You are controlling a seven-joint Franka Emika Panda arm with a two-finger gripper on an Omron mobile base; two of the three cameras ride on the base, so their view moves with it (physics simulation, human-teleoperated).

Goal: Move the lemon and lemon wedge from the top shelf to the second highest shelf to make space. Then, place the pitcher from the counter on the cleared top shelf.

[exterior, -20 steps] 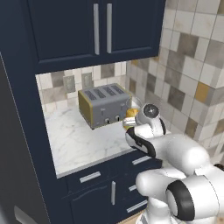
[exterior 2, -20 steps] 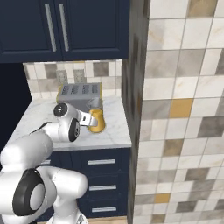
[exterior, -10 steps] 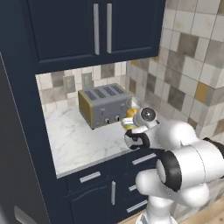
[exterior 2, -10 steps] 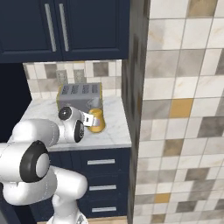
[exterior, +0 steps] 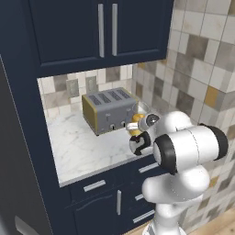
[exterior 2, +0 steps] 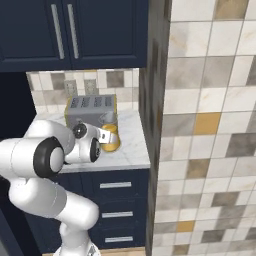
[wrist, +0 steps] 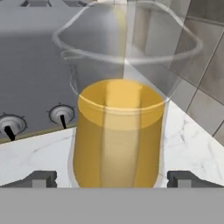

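Note:
The pitcher is clear glass, about half full of yellow-orange liquid, and stands upright on the white marble counter beside the toaster. In the base views the pitcher shows just past my hand. My gripper is open; one dark fingertip sits on each side of the pitcher's base, with small gaps to the glass. From the base cameras the gripper sits level with the pitcher's lower half. The lemon, the lemon wedge and the shelves are out of view.
A silver four-slot toaster stands right behind the pitcher, its knobs close to the glass. Dark blue upper cabinets hang over the counter. A tiled wall bounds the counter on the right. Drawers lie below.
My arm has folded in closer over the counter edge and the hand has edged nearer the pitcher. The jaws have stayed open. The pitcher has not moved.

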